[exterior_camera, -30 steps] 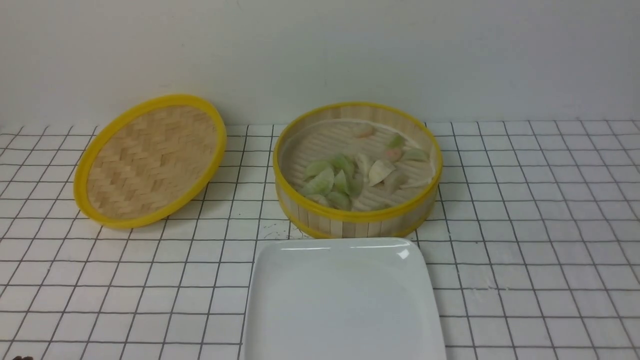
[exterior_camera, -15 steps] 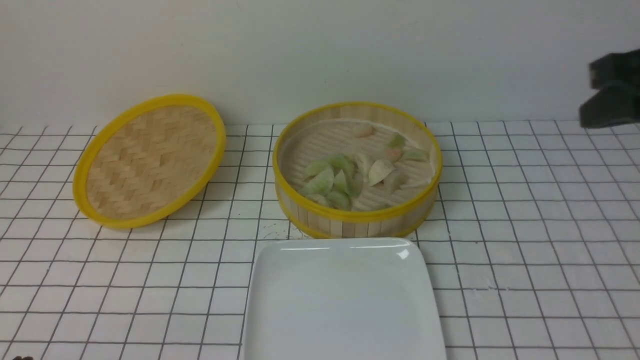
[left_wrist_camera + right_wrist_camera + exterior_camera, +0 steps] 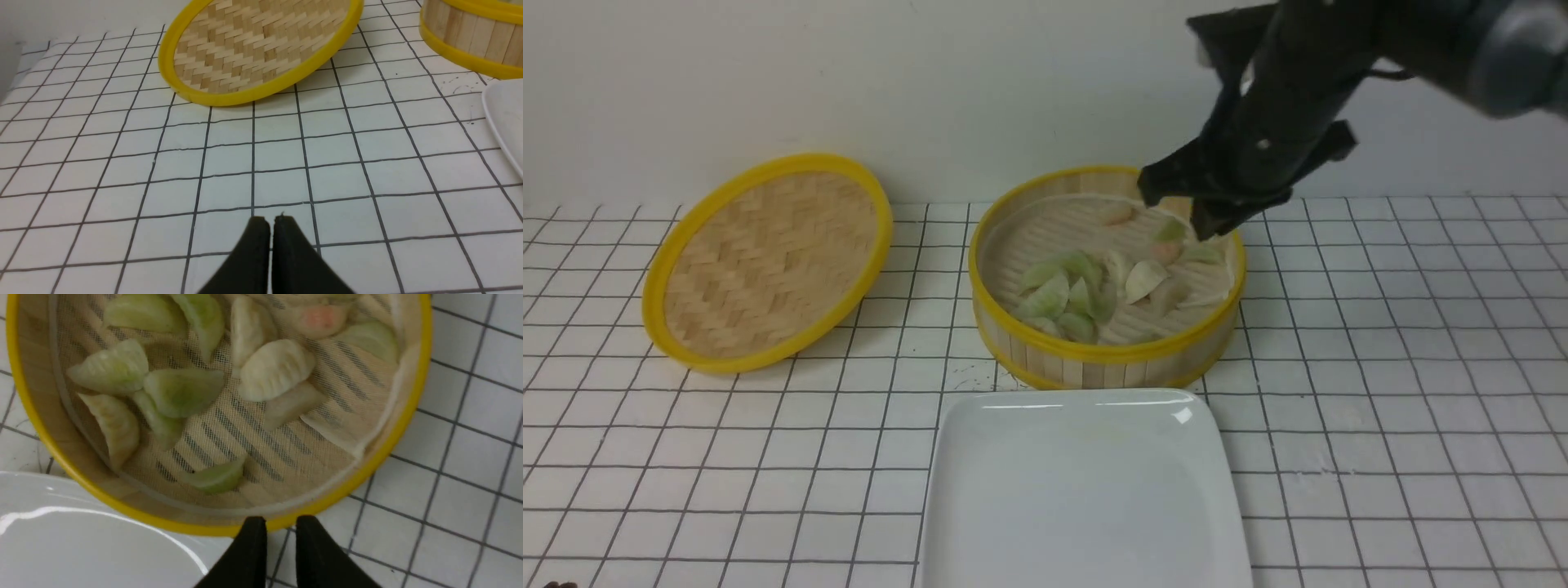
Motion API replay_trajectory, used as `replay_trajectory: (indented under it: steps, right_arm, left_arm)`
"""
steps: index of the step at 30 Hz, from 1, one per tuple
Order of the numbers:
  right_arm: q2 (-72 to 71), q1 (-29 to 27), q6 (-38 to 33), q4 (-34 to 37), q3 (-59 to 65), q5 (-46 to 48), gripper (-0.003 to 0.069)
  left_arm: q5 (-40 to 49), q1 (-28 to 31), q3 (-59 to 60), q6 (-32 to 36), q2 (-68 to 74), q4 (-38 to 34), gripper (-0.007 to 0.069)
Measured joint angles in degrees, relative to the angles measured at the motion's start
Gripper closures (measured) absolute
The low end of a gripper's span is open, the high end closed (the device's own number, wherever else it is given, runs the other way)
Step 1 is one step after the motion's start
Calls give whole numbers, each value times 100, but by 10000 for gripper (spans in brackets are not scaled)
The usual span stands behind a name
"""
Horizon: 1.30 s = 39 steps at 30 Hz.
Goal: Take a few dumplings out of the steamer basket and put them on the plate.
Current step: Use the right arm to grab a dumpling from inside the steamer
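Observation:
The steamer basket (image 3: 1107,359) stands mid-table and holds several dumplings: a cream one (image 3: 1145,279), pinkish ones (image 3: 1165,251) and pale green ones (image 3: 1045,298). In front of it lies the white plate (image 3: 1086,490), with nothing on it. My right gripper (image 3: 1180,208) hangs over the basket's far right rim. In the right wrist view the right gripper (image 3: 280,522) is slightly open with nothing between its fingers, and the cream dumpling (image 3: 276,369) lies beyond it. My left gripper (image 3: 270,222) is shut and empty, low over the tiled cloth, away from the basket (image 3: 470,36).
The flat woven lid (image 3: 768,261) with its yellow rim leans tilted at the left of the basket. A pale wall runs close behind both. Gridded white cloth covers the table on either side of the plate.
The right arm has swept in from the right edge of the front view to above the basket's far right rim. Basket, dumplings, lid and plate have stayed put.

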Motion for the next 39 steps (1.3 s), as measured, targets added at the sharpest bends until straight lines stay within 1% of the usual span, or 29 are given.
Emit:
replay_trajectory:
  steps: [3,4,8,9,10,12,13,16,18,21,22,26,31,32,34,36,39]
  right_arm:
    - [746,32,0,-10,-430,0,391]
    - [853,32,0,-10,-519,0,368]
    - [1410,32,0,-148,-835,-6,235]
    - [1484,32,0,-181,-851,-6,216]
    - [1502,32,0,-200,-858,-6,211]
    - [1692,32,0,-381,-889,-6,170]
    - [1729,32,0,-443,-902,-6,165]
    - [1859,32,0,-637,-903,-129,160]
    - [1934,32,0,-708,-908,-392,165]
    - [1975,32,0,-746,-908,-723,194]
    - [1995,32,0,-748,-908,-805,213]
    - [2059,37,0,-712,-928,-825,335]
    - [2072,37,-44,-712,-1072,-427,335]
    - [2089,37,-97,-697,-1246,-182,335]
    - [2093,37,-172,-589,-1531,-75,335]
    - [1968,37,-267,-307,-1731,-62,335]
    - [1563,37,-462,306,-1761,-47,337]
  left_arm:
    - [0,0,0,0,0,0,631]
    - [0,0,0,0,0,0,631]
    - [0,0,0,0,0,0,631]
    - [0,0,0,0,0,0,631]
    - [0,0,0,0,0,0,631]
    - [0,0,0,0,0,0,631]
    - [0,0,0,0,0,0,631]
    - [0,0,0,0,0,0,631]
    - [0,0,0,0,0,0,631]
    - [0,0,0,0,0,0,631]
    - [0,0,0,0,0,0,631]
    - [0,0,0,0,0,0,631]
    - [0,0,0,0,0,0,631]
    - [0,0,0,0,0,0,631]
    - [0,0,0,0,0,0,631]
    - [0,0,0,0,0,0,631]
    - [0,0,0,0,0,0,631]
